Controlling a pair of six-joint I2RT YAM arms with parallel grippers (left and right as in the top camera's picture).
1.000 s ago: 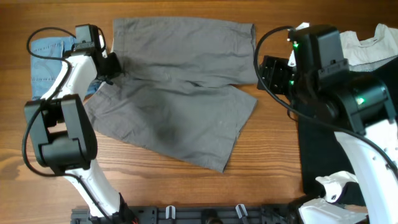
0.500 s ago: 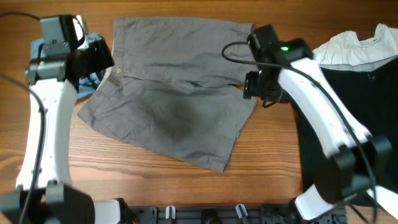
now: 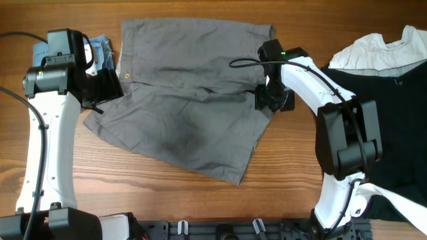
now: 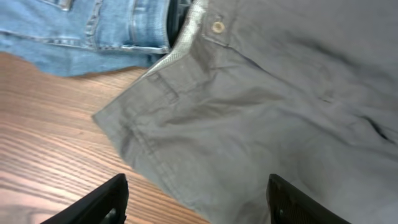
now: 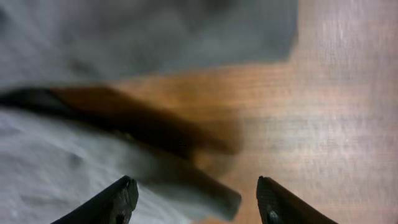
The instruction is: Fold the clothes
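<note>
now | left gripper (image 4: 198, 198) wide, raised above grey shorts (image 3: 187, 107) waistband | right gripper (image 5: 196, 199) wide, lowered far down to hem

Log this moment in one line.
shorts: spread, unfolded | left gripper: open, over waistband corner | right gripper: open, at leg hem

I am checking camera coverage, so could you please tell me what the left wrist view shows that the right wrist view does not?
Only the left wrist view: the blue denim shorts and the button on the waistband of the grey shorts, ahead of the open left end effector. Only the right wrist view: a shadowed strip of table between two edges of the grey cloth, ahead of the open right end effector. Both: grey shorts on the wooden table, with open fingers holding nothing.
</note>
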